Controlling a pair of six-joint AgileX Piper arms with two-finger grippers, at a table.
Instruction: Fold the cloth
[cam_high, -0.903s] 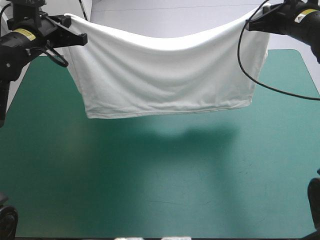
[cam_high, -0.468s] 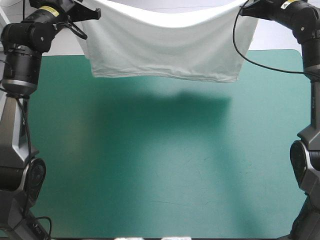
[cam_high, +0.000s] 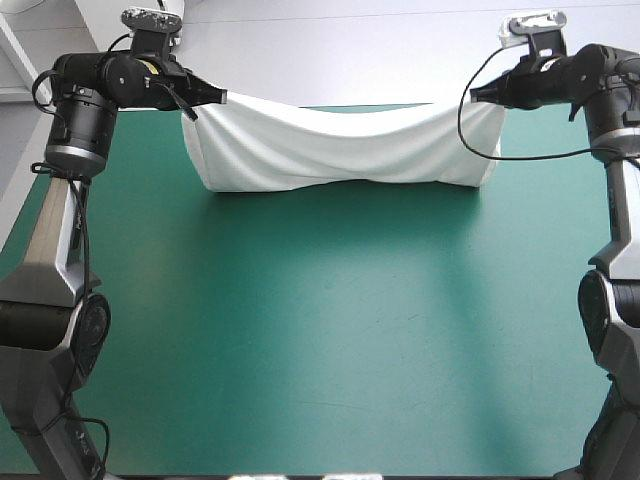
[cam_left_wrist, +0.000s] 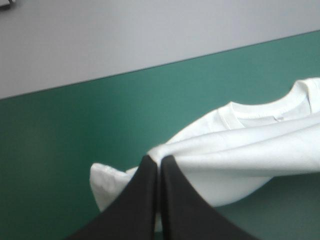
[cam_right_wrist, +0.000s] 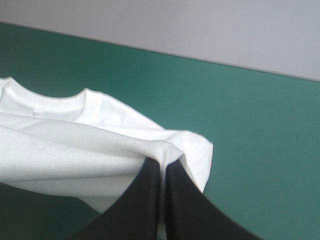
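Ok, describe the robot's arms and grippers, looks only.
Both arms, left arm and right arm, have grey metallic links joined by round black joints, with black wrists. The left wrist bears a small yellow label. The left gripper and right gripper each have two broad black fingers, straight and tapering to narrow blunt tips.

Left pincer (cam_high: 220, 97), right pincer (cam_high: 478, 97) clamped; arms extended forward.

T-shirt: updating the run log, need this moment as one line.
T-shirt: draped on teal-green cover near far edge, upper edge held up | left gripper: shut on T-shirt | right gripper: shut on T-shirt
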